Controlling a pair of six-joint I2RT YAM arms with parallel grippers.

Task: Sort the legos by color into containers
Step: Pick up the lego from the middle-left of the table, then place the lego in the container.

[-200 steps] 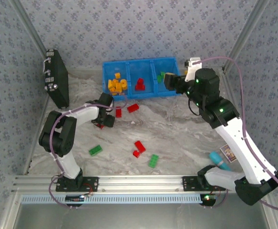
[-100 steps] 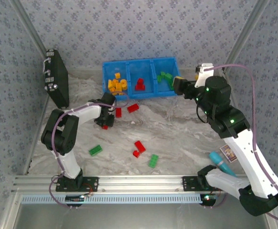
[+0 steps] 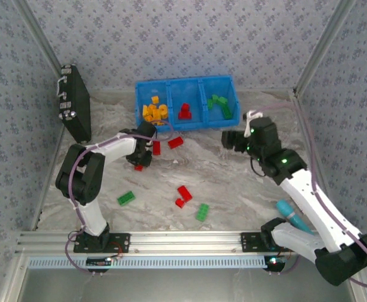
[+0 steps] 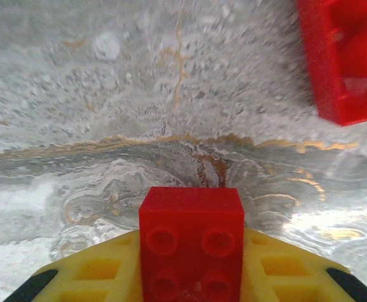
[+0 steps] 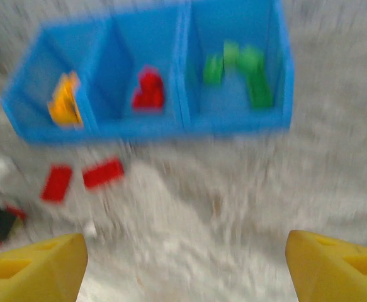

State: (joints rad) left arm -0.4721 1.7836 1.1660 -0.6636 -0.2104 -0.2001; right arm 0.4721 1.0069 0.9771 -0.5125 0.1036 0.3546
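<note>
In the top view, the blue bin (image 3: 187, 82) stands at the upper centre of the frame on the marbled table (image 3: 233, 182). Its left compartment holds orange-yellow bricks (image 3: 153, 112), the middle one holds red bricks (image 3: 184, 112), and the right one holds green bricks (image 3: 219, 104). Just below the bin, two loose red pieces (image 3: 175, 142) lie side by side on the table. In the lower middle of the frame lie a green piece (image 3: 126, 198), a red cluster (image 3: 183, 195) and a second green piece (image 3: 203, 212), well apart from the bin. The left gripper (image 3: 140, 162) is low over the table, left of centre, just beside the two loose red pieces. The right gripper (image 3: 228, 139) hangs right of centre, below the bin's right end.

In the left wrist view, the jaws are clamped on a small red brick (image 4: 191, 242) at the bottom centre, with the yellow fingers (image 4: 89, 277) on both sides of it. Another red block (image 4: 347, 56) lies on the table in the upper right corner.

The right wrist view is blurred. The jaws of the right gripper (image 5: 183, 270) stand wide apart in the bottom corners, with bare table between them, and the bin fills the upper part of the frame.
</note>
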